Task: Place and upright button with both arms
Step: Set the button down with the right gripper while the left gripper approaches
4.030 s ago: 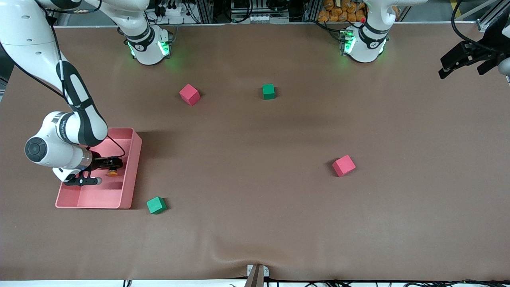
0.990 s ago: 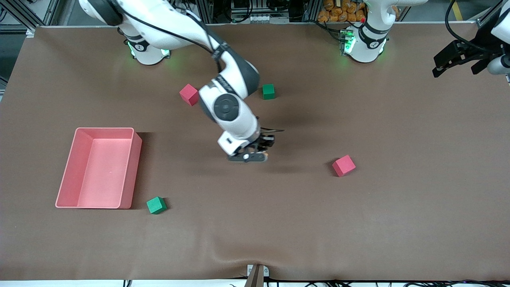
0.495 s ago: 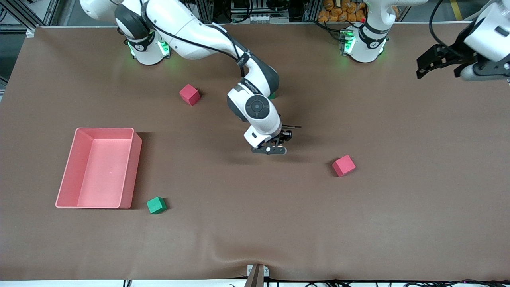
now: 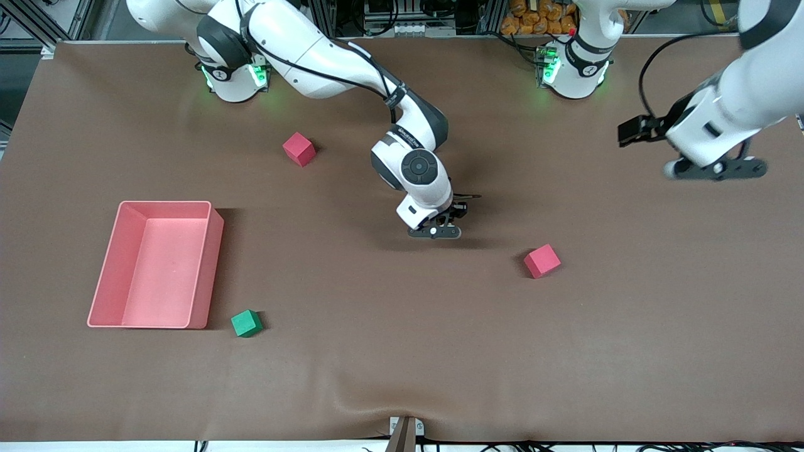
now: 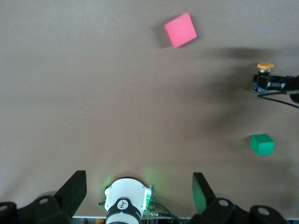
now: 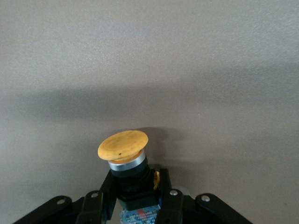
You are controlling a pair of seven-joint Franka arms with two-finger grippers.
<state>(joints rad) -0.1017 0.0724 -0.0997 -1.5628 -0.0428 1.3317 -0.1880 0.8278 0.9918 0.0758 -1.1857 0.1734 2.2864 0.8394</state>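
While the right hand (image 4: 447,221) hangs low over the middle of the desk (image 4: 377,351), near the centre of the front view, its fingers are closed on the black body of the button (image 6: 125,158), whose orange cap juts out sideways past the fingertips rather than pointing up. Set down like that, the button would probably lie on its side or roll on its round cap, since the cap looks wider than the body. Opening the fingers too high could let it bounce or skid toward the red cube (image 4: 542,260) at the lower right of centre. The left hand (image 4: 713,168), at the upper right of the front view, is over the desk's left-arm end with its fingers spread wide and nothing in them. If it comes in early, the two hands could knock together over the button, and a glancing touch could flick so small a part away.
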